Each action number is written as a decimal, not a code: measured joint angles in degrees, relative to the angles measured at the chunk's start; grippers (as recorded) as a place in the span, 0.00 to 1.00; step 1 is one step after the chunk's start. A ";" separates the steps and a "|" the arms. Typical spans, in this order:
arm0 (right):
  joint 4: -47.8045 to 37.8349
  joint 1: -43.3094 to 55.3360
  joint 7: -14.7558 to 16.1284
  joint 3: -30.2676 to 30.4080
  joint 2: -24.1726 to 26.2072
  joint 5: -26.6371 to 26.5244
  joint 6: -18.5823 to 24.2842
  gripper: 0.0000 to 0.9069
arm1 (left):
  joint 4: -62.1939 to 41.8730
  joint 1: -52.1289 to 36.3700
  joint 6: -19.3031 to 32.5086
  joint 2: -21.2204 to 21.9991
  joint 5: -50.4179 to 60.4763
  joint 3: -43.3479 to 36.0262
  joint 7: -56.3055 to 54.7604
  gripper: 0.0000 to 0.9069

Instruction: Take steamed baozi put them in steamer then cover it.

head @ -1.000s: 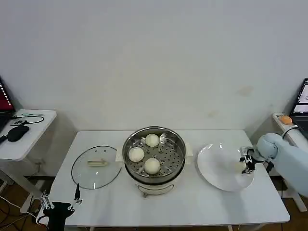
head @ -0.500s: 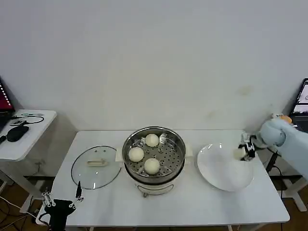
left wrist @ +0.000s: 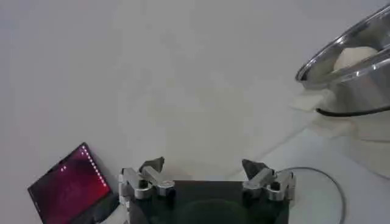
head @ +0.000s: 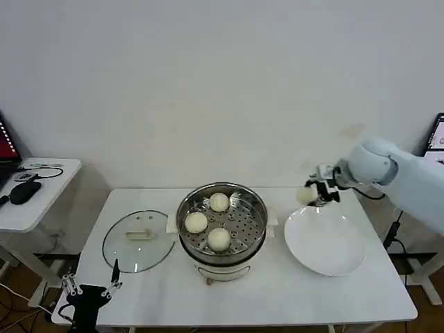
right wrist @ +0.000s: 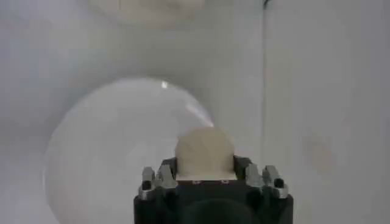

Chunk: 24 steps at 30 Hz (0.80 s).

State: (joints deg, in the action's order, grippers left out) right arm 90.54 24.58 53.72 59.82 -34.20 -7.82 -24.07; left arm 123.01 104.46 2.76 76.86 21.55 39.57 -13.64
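1. The right gripper (head: 316,193) is closed on the fourth baozi (head: 305,195), its fingers pressed to the bun's two sides, and holds it in the air above the far edge of the white plate (head: 325,242).
2. The relation that matters: the steamer (head: 222,223) lies to the gripper's left and a little nearer the robot, with the plate's far-left rim between them. The carry looks to be a sideways sweep toward the pot, then a descent.
3. Three baozi (head: 219,202) already sit on the perforated tray. The bare patch is on the tray's right side, the side closest to the gripper, so that is the likely drop spot.
4. The right arm is plainly the nearer one. The left gripper (head: 87,291) hangs parked beyond the steamer, well above the table's front-left edge, its jaws spread and empty.
5. The glass cover (head: 139,240) lies flat on the table on the steamer's far side from the right gripper, close to the left gripper; its oblong handle runs left-right.
6. Hard to make out: in the right wrist view the gripper body hides the bun's (right wrist: 205,155) lower half, so the depth of the grip cannot be judged. The steamer's base is partly hidden by its own rim.
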 measured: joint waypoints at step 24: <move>-0.75 9.20 -12.81 14.69 -19.93 -26.94 -14.44 0.69 | -0.45 -0.94 0.23 0.20 -0.95 1.80 -0.68 1.00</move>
State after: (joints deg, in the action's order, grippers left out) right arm 89.79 33.77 40.91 74.51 -54.13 -34.76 -38.51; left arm 122.56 103.52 2.99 77.06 20.60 41.38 -14.31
